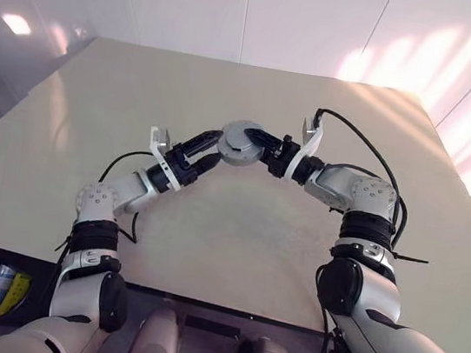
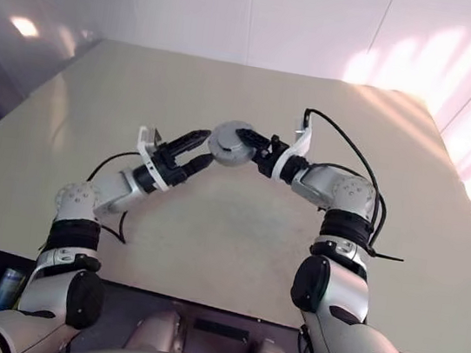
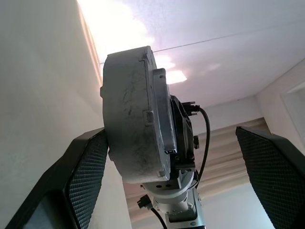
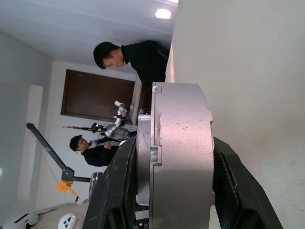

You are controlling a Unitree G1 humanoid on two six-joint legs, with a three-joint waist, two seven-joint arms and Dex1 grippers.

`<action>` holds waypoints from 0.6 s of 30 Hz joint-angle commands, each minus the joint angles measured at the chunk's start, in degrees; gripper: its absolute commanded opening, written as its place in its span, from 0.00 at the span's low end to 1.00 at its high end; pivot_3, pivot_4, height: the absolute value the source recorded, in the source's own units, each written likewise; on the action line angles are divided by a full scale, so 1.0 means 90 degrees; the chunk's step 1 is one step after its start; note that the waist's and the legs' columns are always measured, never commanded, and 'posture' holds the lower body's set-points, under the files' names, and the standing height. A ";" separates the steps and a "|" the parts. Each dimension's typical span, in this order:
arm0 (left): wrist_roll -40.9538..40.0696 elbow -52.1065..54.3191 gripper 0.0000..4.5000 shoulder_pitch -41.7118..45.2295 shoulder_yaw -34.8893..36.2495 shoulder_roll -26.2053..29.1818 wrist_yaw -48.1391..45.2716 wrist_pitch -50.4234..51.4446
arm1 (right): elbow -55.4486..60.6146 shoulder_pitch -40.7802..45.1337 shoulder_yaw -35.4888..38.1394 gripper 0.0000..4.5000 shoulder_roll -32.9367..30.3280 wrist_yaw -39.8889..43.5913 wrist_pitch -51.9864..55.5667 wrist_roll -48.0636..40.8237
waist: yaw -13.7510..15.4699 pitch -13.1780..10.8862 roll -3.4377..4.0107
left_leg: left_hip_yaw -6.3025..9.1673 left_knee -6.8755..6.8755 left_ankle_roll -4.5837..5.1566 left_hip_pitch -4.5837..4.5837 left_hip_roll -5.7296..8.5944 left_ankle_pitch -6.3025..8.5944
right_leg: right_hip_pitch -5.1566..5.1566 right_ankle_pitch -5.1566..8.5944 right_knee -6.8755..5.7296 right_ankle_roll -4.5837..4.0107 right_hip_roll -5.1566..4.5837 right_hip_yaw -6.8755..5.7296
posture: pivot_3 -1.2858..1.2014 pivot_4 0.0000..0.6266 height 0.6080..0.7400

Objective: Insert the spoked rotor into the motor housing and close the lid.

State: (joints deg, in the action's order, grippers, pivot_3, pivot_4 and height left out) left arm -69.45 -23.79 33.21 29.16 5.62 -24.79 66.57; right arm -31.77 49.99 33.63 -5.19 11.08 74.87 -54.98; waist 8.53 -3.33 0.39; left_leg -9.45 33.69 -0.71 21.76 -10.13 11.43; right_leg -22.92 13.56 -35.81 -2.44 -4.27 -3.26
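The right gripper [image 1: 262, 142] clamps the closed housing [image 1: 240, 143] above the table [image 1: 357, 123], lid [image 4: 143, 157] shut; the left gripper [image 1: 207, 150] stands open beside it, about to close on it.

Greys, blacks and a pale beige surface

The motor housing [image 1: 242, 142] is seen as dull silvery grey, its side marked with faint scratches and scuffs in the wrist views, and the lid [image 4: 143, 157] closed against it is shown in the same grey metal. The fingers [image 3: 83, 181] of the left gripper [image 1: 208, 152] are black, their inner pads patterned with a fine cross-hatched grid; those of the right gripper [image 1: 262, 141] are black too. The desk [image 1: 238, 221] is coloured a pale beige, mottled with slightly darker smudges near its middle. At the near left, below the desk edge, blue and yellow items [image 1: 5, 289] are seen in a dark container.
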 commanded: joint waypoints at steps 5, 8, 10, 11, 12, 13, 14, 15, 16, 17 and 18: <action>-0.0173 0.0098 0.99 0.0249 0.0004 -0.0061 -0.0110 -0.0035 | 0.0439 0.0176 0.0020 0.46 0.0124 0.0081 0.0298 -0.0397 | 0.0000 0.0000 0.0000 | 0.0003 0.0008 0.0000 0.0000 -0.0001 0.0000 | 0.0001 0.0000 -0.0006 0.0000 0.0000 0.0000 | 0.52 0.00 1.00; -0.0095 0.0137 0.99 0.0246 -0.0061 -0.0046 -0.0157 -0.0070 | 0.0449 0.0175 0.0017 0.46 0.0140 0.0088 0.0297 -0.0373 | 0.0000 0.0000 0.0000 | 0.0005 0.0014 0.0000 0.0000 -0.0001 0.0000 | 0.0004 0.0000 -0.0007 0.0000 0.0000 0.0000 | 0.52 0.00 1.00; -0.0079 0.0143 0.99 0.0244 -0.0083 -0.0037 -0.0171 -0.0076 | 0.0459 0.0177 0.0023 0.46 0.0139 0.0092 0.0297 -0.0374 | 0.0000 0.0000 0.0000 | 0.0006 0.0018 0.0000 0.0000 -0.0002 0.0000 | 0.0005 0.0000 -0.0009 0.0000 0.0000 0.0000 | 0.52 0.00 1.00; -0.0074 0.0129 0.99 0.0245 -0.0089 -0.0029 -0.0178 -0.0067 | 0.0475 0.0180 0.0023 0.46 0.0144 0.0099 0.0295 -0.0382 | 0.0000 0.0000 0.0000 | 0.0006 0.0020 0.0000 0.0000 -0.0002 0.0000 | 0.0006 0.0000 -0.0009 0.0000 0.0000 0.0000 | 0.52 0.00 1.00; -0.0063 0.0123 0.99 0.0242 -0.0103 -0.0024 -0.0184 -0.0055 | 0.0497 0.0179 0.0025 0.46 0.0149 0.0102 0.0302 -0.0395 | 0.0000 0.0000 0.0000 | 0.0007 0.0022 0.0000 0.0000 -0.0002 0.0000 | 0.0007 -0.0001 -0.0009 0.0001 0.0000 0.0000 | 0.52 0.00 1.00; -0.0048 0.0121 0.99 0.0238 -0.0118 -0.0023 -0.0192 -0.0045 | 0.0518 0.0177 0.0029 0.46 0.0155 0.0103 0.0316 -0.0412 | 0.0000 0.0000 0.0000 | 0.0008 0.0023 0.0000 0.0000 -0.0002 0.0000 | 0.0008 -0.0001 -0.0010 0.0001 0.0000 0.0000 | 0.52 0.00 1.00; -0.0035 0.0125 0.99 0.0233 -0.0135 -0.0027 -0.0201 -0.0040 | 0.0545 0.0173 0.0030 0.46 0.0161 0.0103 0.0331 -0.0427 | 0.0000 0.0000 0.0000 | 0.0008 0.0024 0.0000 0.0000 -0.0002 0.0000 | 0.0008 -0.0001 -0.0010 0.0001 0.0000 0.0000 | 0.52 0.00 1.00; -0.0015 0.0114 0.99 0.0237 -0.0153 -0.0025 -0.0214 -0.0035 | 0.0561 0.0175 0.0030 0.46 0.0169 0.0100 0.0338 -0.0435 | 0.0000 0.0000 0.0000 | 0.0009 0.0026 0.0000 0.0001 -0.0002 0.0000 | 0.0008 -0.0002 -0.0011 0.0002 0.0000 0.0000 | 0.52 0.00 1.00; 0.0010 0.0104 0.99 0.0241 -0.0175 -0.0025 -0.0231 -0.0032 | 0.0581 0.0177 0.0031 0.46 0.0175 0.0102 0.0345 -0.0440 | 0.0000 0.0000 0.0000 | 0.0010 0.0028 0.0000 0.0002 -0.0002 0.0000 | 0.0008 -0.0002 -0.0013 0.0002 0.0000 0.0000 | 0.52 0.00 1.00; 0.0034 0.0092 0.99 0.0245 -0.0197 -0.0023 -0.0244 -0.0022 | 0.0600 0.0176 0.0031 0.46 0.0179 0.0106 0.0351 -0.0440 | 0.0000 0.0000 0.0000 | 0.0010 0.0030 0.0000 0.0002 -0.0002 0.0000 | 0.0008 -0.0002 -0.0014 0.0002 0.0000 0.0000 | 0.52 0.00 1.00; 0.0074 0.0067 0.99 0.0255 -0.0225 -0.0010 -0.0259 -0.0014 | 0.0606 0.0182 0.0034 0.46 0.0186 0.0109 0.0350 -0.0436 | 0.0000 0.0000 0.0000 | 0.0011 0.0031 0.0000 0.0001 -0.0002 0.0000 | 0.0009 -0.0002 -0.0014 0.0003 0.0000 0.0000 | 0.52 0.00 1.00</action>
State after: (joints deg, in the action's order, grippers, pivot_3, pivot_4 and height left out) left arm -68.64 -23.87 33.68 28.93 5.61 -25.89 65.95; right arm -29.37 49.98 33.65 -4.41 10.97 77.73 -55.40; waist 8.53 -3.33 0.39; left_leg -9.35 33.97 -0.71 21.77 -10.15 11.43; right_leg -22.83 13.54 -35.94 -2.42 -4.27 -3.26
